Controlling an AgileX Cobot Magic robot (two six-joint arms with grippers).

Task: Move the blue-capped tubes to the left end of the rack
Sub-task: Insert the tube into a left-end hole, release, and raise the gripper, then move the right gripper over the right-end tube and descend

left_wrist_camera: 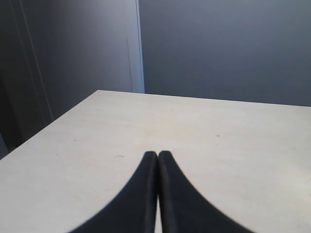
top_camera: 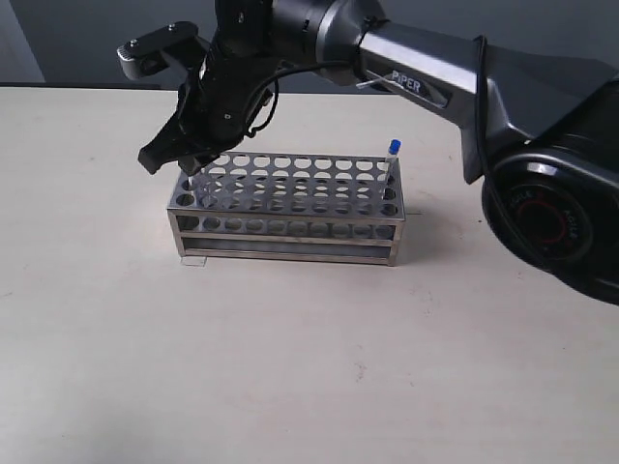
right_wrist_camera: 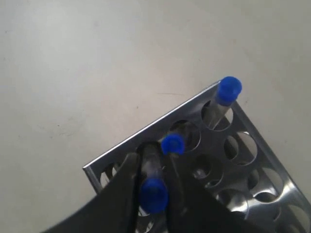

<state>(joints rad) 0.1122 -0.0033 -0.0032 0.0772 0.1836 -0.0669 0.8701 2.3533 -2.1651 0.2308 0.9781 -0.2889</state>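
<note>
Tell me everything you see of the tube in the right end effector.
The tube is thin and clear with a bright blue cap. It stands with its lower end in a hole next to a corner hole of the metal rack, at its left end in the exterior view. The fingers of the right end effector flank it on both sides, apparently gripping it.

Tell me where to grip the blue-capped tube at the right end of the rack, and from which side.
Likely at the cap and neck of the blue-capped tube, the only part above the rack. Come from above: it stands nearly upright in the far corner hole, with no neighbours near.
</note>
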